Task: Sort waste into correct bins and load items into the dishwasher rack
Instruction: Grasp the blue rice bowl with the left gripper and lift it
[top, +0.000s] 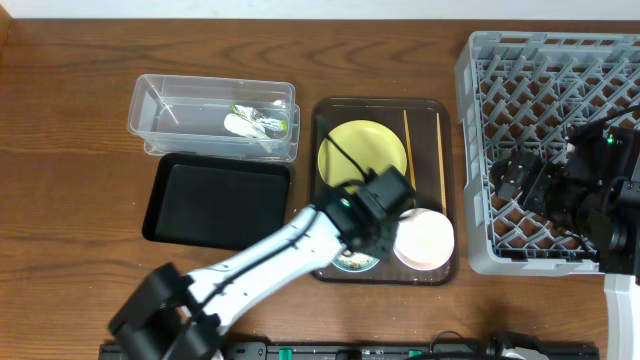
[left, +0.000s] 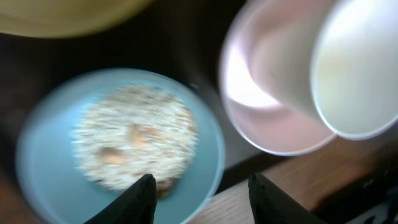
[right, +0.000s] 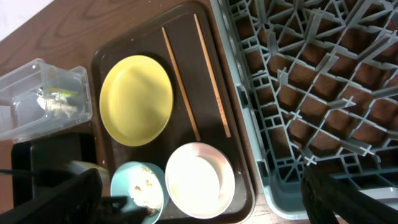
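Observation:
My left gripper is open, low over the small light-blue bowl. Its fingers straddle the bowl's near rim. The bowl holds white rice with brownish scraps. Beside it sits the pinkish-white bowl with a white cup standing in it. The yellow plate and two chopsticks lie on the same tray. My right gripper is open and empty above the grey rack.
The dishes sit on a dark brown serving tray. The clear tub at the back left holds the green-and-orange wrapper and a white scrap. The shallow black tray lies in front of the tub.

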